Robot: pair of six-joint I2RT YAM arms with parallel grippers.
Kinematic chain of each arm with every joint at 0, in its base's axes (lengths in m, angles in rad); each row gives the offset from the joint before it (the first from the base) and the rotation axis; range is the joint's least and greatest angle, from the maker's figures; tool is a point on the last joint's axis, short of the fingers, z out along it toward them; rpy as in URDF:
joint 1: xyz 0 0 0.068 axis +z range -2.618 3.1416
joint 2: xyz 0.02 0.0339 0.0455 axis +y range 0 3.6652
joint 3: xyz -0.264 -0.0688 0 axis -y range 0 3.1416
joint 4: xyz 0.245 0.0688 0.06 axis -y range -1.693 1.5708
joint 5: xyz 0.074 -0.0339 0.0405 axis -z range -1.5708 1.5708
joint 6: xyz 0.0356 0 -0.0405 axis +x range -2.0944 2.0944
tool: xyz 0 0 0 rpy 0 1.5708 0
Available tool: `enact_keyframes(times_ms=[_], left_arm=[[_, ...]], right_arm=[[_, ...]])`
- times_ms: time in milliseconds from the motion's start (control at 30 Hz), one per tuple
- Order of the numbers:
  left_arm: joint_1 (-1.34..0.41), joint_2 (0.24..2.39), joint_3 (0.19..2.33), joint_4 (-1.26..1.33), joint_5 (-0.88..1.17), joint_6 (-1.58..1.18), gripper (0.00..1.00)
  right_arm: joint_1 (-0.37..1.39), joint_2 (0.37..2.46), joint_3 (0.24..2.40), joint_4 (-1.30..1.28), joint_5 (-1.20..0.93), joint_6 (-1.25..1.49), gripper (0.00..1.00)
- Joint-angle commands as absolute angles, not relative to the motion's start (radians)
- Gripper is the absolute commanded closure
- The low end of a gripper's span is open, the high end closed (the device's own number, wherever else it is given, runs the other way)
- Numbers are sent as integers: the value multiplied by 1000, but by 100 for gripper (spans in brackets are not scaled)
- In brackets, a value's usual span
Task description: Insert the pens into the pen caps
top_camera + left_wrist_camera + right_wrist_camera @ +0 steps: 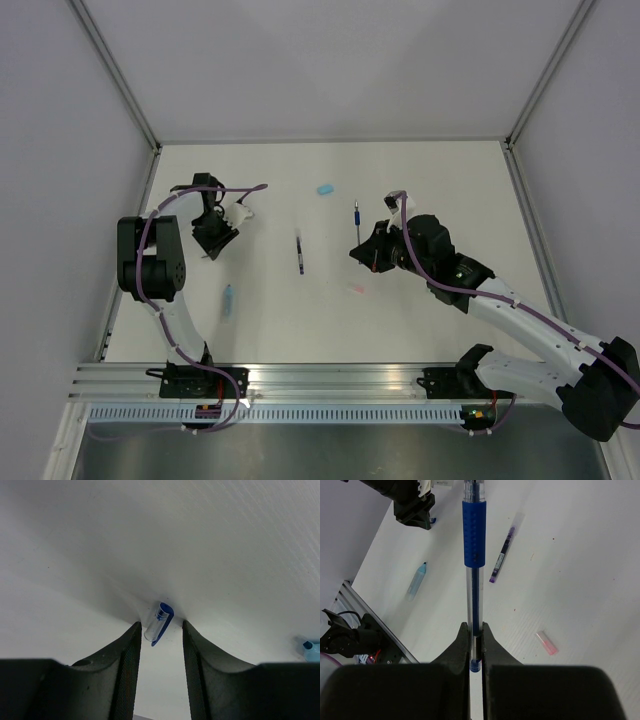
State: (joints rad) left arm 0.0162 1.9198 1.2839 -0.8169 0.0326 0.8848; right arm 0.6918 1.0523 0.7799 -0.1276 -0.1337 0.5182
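- Blue pen (473,540) clamped by its tail end in the right hand (475,636), fingers shut tight on the clear barrel, apparently lifted off the worktop (420,180).
- Long axis in line with the fingers, rubber grip and writing end pointing straight out from the hand; in the top view, aimed toward the far edge. Tip itself out of the wrist view.
- Matching blue cap (159,621) lying on the worktop right at the tips of the left hand (159,632), seemingly touching neither finger. Hand partly open, holding nothing.
- Cap's long axis slanted, running roughly away from the hand rather than across it. Hard to tell the mouth end.
- Step in hand, by the look of it: picking up the cap. Best done by easing forward to bracket the clear tube, then closing across its width with the mouth left free of the pads.
- Afterwards, worth lining up mouth and pen tip on one axis before pushing.
- Further out, loose on the worktop and well apart: purple pen (501,555), pale blue marker (416,581), pink cap (546,643), light blue block (324,188).
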Motion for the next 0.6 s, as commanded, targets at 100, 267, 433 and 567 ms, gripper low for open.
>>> enact_keyframes(times_ms=[100,267,433,567], left_arm=[[11,1945,1289,-781,52,897,58],[11,1960,1263,-776,29,900,66],[12,1967,1264,-764,32,888,79],[-20,1982,1262,-772,32,870,85]], right_arm=[[693,1028,779,-112,-123,500,100],[693,1028,779,-114,-124,500,100],[693,1020,781,-114,-123,500,100],[693,1019,779,-112,-123,500,100]])
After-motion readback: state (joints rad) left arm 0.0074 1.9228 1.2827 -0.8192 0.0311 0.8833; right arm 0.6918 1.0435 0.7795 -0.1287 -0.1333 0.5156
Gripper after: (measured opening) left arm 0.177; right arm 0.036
